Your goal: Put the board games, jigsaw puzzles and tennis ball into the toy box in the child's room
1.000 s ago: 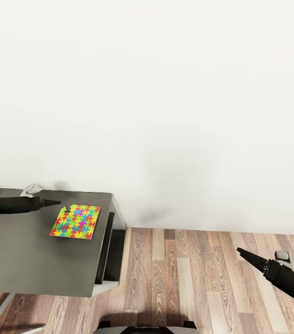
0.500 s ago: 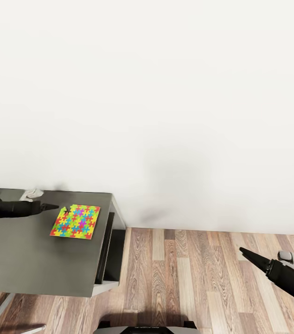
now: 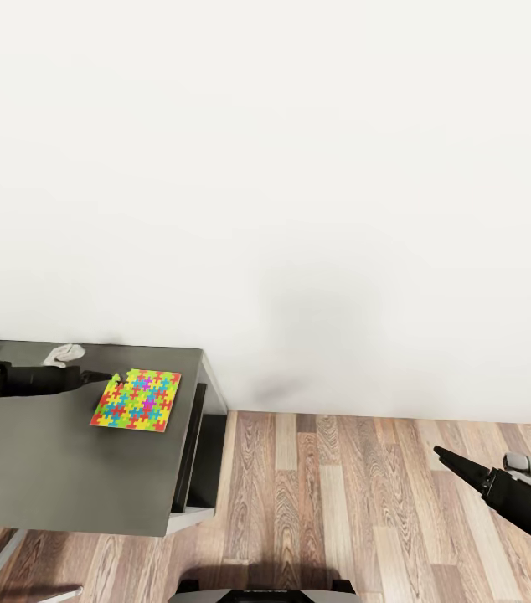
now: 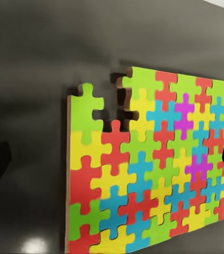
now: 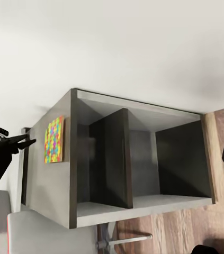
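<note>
One jigsaw puzzle (image 3: 136, 400), a small flat square of multicoloured pieces, lies near the back right corner of a dark grey cabinet top (image 3: 48, 469). A piece is missing at one corner of the puzzle (image 4: 154, 169). My left gripper (image 3: 108, 377) hovers at the puzzle's left edge. In the left wrist view the left gripper (image 4: 117, 169) is open, its jaws wide apart, one of them over the puzzle. My right gripper (image 3: 440, 452) hangs open over the wooden floor at the right, holding nothing. From the right wrist view the puzzle (image 5: 53, 140) lies on top of the cabinet.
The cabinet (image 5: 48, 185) has open, empty compartments in its side. A plain white wall (image 3: 299, 167) stands close behind it. Wooden floor (image 3: 341, 502) stretches to the cabinet's right. The robot's base (image 3: 257, 590) shows at the bottom edge.
The left gripper has dropped slightly toward the puzzle's left edge. The right gripper has drifted a little to the right. The puzzle has not moved.
</note>
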`<state>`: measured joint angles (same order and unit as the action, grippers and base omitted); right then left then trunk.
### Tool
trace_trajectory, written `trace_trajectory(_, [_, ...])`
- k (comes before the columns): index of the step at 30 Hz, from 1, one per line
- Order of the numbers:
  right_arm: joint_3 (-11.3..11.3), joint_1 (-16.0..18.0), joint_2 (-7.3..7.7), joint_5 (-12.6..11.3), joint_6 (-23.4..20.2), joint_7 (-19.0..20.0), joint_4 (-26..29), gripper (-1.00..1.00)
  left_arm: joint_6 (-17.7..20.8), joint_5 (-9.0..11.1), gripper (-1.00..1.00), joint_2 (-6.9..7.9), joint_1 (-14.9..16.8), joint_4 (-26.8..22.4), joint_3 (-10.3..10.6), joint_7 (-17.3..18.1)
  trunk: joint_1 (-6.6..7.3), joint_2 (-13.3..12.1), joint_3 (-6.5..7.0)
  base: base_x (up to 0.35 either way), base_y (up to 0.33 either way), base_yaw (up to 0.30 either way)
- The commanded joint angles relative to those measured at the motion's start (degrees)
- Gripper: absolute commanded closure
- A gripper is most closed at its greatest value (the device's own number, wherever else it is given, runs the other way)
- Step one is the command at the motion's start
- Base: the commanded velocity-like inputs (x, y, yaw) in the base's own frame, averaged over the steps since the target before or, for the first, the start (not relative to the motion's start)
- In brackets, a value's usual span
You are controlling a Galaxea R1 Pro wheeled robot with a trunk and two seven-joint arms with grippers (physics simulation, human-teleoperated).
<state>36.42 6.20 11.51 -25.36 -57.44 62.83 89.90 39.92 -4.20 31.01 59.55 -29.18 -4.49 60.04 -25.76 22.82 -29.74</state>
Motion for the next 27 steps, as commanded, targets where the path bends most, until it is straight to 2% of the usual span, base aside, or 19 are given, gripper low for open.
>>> trace_trajectory(1, [0.0,0.0,0.01,0.1,-0.2,0.2,0.0,-1.00,0.4,-0.5,-1.00,-0.30,0.0,0.0,-0.3,0.4,-0.03,0.1,-0.08,0.000,0.000,0.000])
trace_trajectory(10, [0.1,0.0,0.01,0.0,-0.2,0.3,0.0,-1.00,0.3,-0.5,-1.00,-2.49,0.0,0.1,-0.2,0.1,-0.03,0.1,-0.08,0.000,0.000,0.000])
trace_trajectory(19, [0.1,0.0,0.01,-0.1,-0.3,0.3,0.0,-1.00,0.3,-0.5,-1.00,-4.74,0.0,0.4,-0.2,-2.3,-0.03,0.1,-0.08,0.000,0.000,0.000])
trace_trajectory(27, [0.2,0.0,0.01,-0.3,-0.3,0.3,0.0,-1.00,0.2,-0.5,-1.00,-5.03,0.0,1.1,-0.1,-2.7,-0.03,0.1,-0.08,0.000,0.000,0.000])
